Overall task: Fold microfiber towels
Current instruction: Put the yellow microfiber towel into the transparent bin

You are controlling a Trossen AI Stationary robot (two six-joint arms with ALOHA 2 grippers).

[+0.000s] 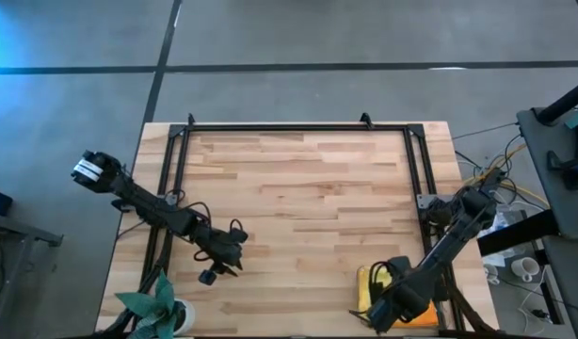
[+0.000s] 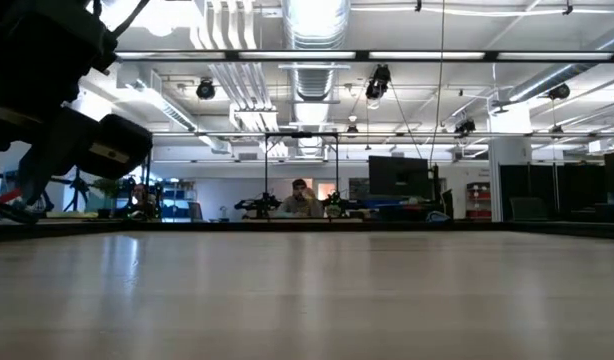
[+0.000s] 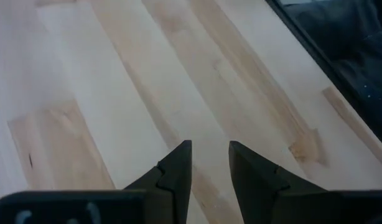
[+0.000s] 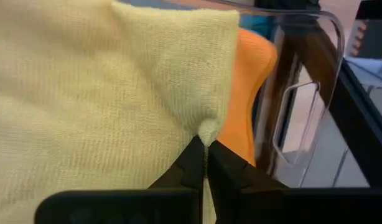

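A yellow microfiber towel [image 4: 97, 93] lies over an orange towel [image 4: 250, 87] in a clear plastic tray [image 4: 321, 43] at the table's near right corner. In the high view the yellow towel [image 1: 367, 285] shows beside my right arm. My right gripper [image 4: 206, 146] is over it, shut on a pinch of the yellow cloth. My left gripper [image 3: 209, 149] hovers open above bare wood at the near left [image 1: 216, 271], with nothing between its fingers. My right gripper pinches a small tuft of the yellow towel [image 4: 208, 129] between its two fingertips, close to the towel's edge over the orange towel. The fingers come from above, slanting steeply down. One layer or several, I cannot tell. The rest of the towel lies spread below the fingers.
A small green plant [image 1: 157, 306] stands at the near left corner, close to my left arm. A black frame [image 1: 298, 127] runs around the wooden table top. In the low view a person [image 2: 300, 197] sits far behind the table.
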